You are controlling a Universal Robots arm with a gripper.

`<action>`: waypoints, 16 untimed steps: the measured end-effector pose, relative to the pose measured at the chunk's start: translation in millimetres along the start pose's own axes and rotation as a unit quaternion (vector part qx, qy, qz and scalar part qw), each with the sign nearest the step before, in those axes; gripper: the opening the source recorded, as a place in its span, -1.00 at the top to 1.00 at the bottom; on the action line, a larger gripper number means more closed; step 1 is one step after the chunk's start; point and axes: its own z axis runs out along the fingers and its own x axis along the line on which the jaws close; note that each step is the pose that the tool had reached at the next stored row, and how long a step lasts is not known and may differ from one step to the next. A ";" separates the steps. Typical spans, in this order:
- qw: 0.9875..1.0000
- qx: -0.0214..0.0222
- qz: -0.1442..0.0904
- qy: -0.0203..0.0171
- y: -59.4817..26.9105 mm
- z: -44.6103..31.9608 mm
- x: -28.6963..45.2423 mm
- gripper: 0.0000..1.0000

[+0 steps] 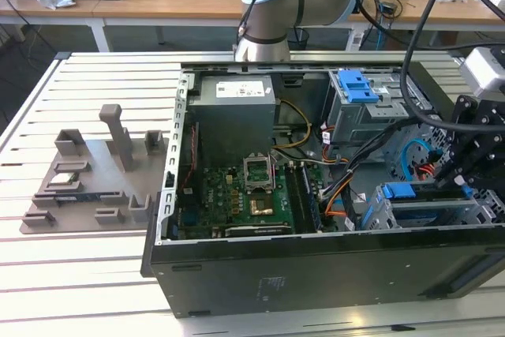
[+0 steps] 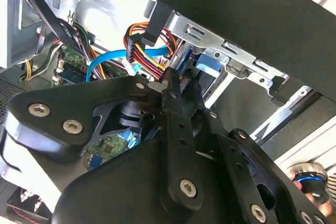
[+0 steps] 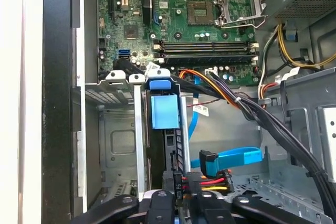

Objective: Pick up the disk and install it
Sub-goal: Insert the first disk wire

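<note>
In the exterior view the end effector point(image 1: 458, 175) reaches into the computer case point(image 1: 316, 266) over the disk point(image 1: 430, 195), seated edge-on in the bay. In both wrist views its linkages crowd together; its grip is unreadable.

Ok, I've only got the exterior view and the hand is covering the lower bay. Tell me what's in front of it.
Observer: In the first wrist view a blue plastic tab stands in a slot of the metal bay, just ahead of the hand.
Operator: Give me the cables near it.
Observer: A blue flat cable ends in a plug beside that slot, next to a bundle of red, yellow and black wires close to the hand.
Operator: Now the second wrist view.
Observer: There the hand sits close to the blue tab at the bay's frame, and orange and yellow wires run right beside it.
</note>
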 end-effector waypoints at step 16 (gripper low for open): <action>1.000 0.000 0.000 0.000 11.0 -78.1 -10.7 0.79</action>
